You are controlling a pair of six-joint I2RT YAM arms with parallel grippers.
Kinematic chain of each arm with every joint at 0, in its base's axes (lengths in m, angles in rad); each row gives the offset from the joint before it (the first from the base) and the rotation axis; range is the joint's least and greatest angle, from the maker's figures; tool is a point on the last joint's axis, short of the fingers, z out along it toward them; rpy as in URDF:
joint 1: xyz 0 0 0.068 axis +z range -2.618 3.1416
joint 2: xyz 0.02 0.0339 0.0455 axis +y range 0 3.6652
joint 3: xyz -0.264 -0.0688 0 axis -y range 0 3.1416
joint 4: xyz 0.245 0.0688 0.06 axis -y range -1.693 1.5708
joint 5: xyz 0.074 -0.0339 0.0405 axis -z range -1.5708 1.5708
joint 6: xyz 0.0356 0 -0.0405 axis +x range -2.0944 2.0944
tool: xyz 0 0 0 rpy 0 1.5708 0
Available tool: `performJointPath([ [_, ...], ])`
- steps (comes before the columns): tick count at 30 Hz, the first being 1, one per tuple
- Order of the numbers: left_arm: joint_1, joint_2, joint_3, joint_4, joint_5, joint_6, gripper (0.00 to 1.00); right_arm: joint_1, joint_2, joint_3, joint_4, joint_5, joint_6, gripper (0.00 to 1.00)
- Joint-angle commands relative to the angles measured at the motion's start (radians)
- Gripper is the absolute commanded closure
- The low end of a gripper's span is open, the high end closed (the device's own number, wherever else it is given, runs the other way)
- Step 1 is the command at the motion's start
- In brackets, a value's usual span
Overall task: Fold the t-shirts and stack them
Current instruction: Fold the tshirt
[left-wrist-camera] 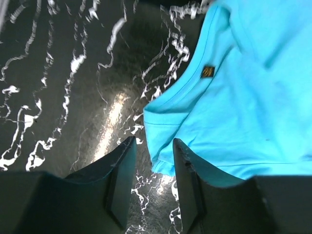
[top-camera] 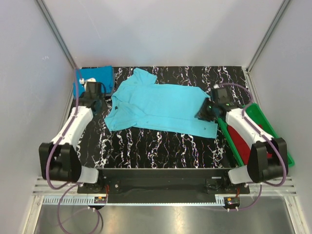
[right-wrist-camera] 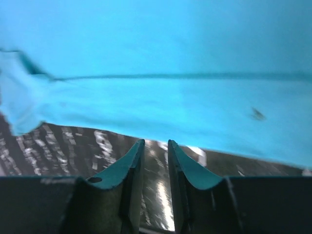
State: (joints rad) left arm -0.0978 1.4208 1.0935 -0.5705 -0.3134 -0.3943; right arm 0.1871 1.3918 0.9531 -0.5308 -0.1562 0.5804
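As both arms reached over the black marbled table (top-camera: 161, 146), a light turquoise t-shirt (top-camera: 161, 107) lay spread flat at its centre. Its collar pointed toward 9 o'clock and its hem toward 3 o'clock, seemingly smoothed out so a fold could start from either end. The left claw (left-wrist-camera: 153, 146) stood partly open at the collar end, the shirt's shoulder edge showing loose in the gap between its fingers, nothing gripped. The right claw (right-wrist-camera: 156, 144) hovered just short of the hem, jaws a narrow slit apart and empty. A deeper blue t-shirt (top-camera: 95, 75), already folded, sat at 10 o'clock, probably the base of the stack. Dark red t-shirts (top-camera: 241, 139) lay in a green tray (top-camera: 261, 113) at 4 o'clock, close by the right arm.
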Motion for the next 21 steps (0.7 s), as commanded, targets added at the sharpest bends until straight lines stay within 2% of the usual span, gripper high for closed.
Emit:
performJointPath([
  [1,0.096,-0.091,-0.025,0.05,0.168,-0.014,0.58,0.112,0.1,0.156,0.142,-0.04,-0.004,0.67],
  [3,0.163,-0.147,-0.102,0.17,0.303,-0.099,0.58,0.184,0.229,0.277,0.224,-0.077,-0.01,0.67],
  [4,0.171,-0.169,-0.177,0.252,0.426,-0.141,0.58,0.208,0.274,0.365,0.253,-0.086,-0.023,0.67],
  [6,0.168,-0.18,-0.225,0.29,0.467,-0.172,0.58,0.256,0.413,0.452,0.324,-0.137,-0.046,0.66],
  [7,0.167,-0.186,-0.265,0.323,0.49,-0.19,0.57,0.267,0.461,0.545,0.334,-0.157,-0.071,0.65],
  [8,0.17,-0.187,-0.277,0.33,0.485,-0.192,0.57,0.29,0.507,0.594,0.336,-0.201,-0.088,0.64],
  [12,0.175,-0.187,-0.294,0.316,0.436,-0.192,0.57,0.345,0.714,0.783,0.318,-0.221,-0.16,0.59],
  [13,0.175,-0.197,-0.299,0.314,0.427,-0.202,0.57,0.354,0.746,0.847,0.312,-0.229,-0.163,0.53],
  [14,0.176,-0.201,-0.302,0.316,0.418,-0.21,0.57,0.36,0.777,0.878,0.307,-0.253,-0.165,0.51],
  [21,0.191,-0.163,-0.297,0.327,0.448,-0.203,0.61,0.425,1.026,1.082,0.279,-0.301,-0.191,0.5],
])
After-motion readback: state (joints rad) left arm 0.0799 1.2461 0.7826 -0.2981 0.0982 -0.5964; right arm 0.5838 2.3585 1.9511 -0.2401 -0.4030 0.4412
